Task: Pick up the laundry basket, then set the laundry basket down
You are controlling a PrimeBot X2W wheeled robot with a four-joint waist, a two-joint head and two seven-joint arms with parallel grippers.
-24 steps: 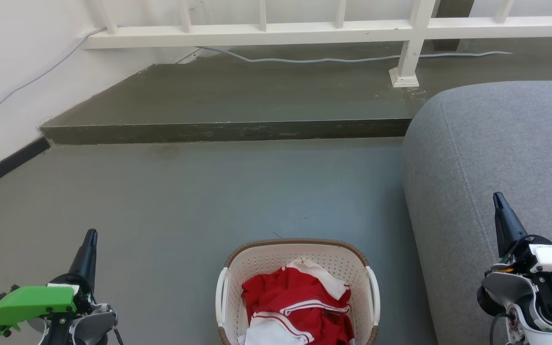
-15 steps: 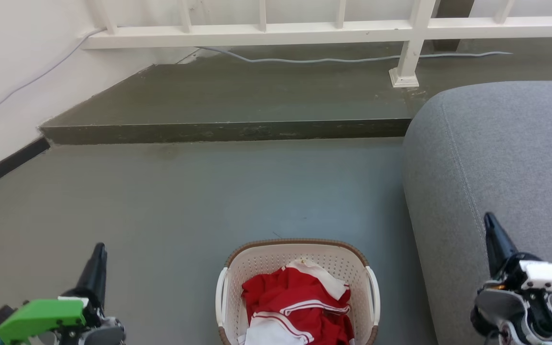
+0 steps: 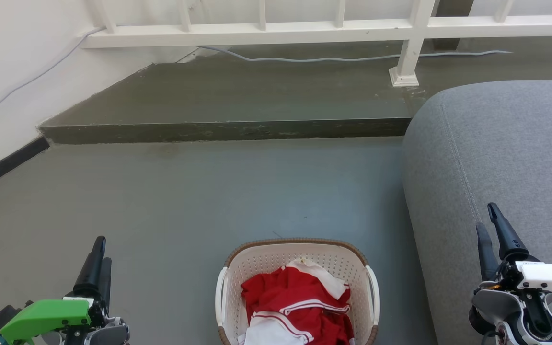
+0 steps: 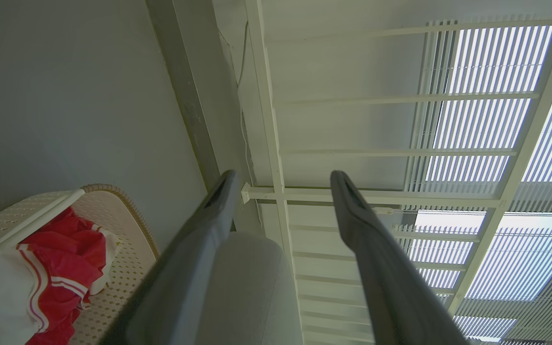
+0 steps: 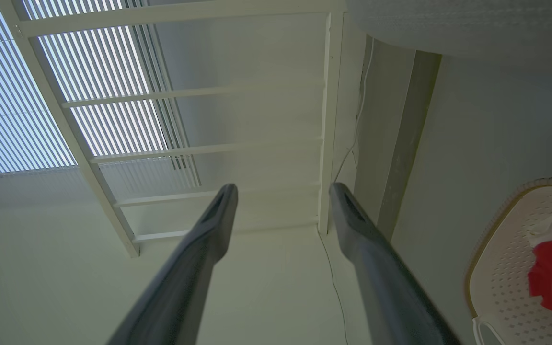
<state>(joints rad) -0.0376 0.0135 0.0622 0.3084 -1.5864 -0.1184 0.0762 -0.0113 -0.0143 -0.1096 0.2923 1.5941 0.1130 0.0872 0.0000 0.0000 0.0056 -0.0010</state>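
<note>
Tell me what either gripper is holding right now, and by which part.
Nothing is held. The left gripper and right gripper are both open and empty.

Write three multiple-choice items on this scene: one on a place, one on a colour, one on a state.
1. Where does the basket stand? A. on a table B. on the floor C. on a chair
2. The striped garment in it is mainly: A. blue B. black C. red
3. The left gripper and right gripper are: A. both open B. both shut C. one open, one shut
1 B: floor shows beside it. 2 C: red with white stripes. 3 A: wrist views show fingers apart.
</note>
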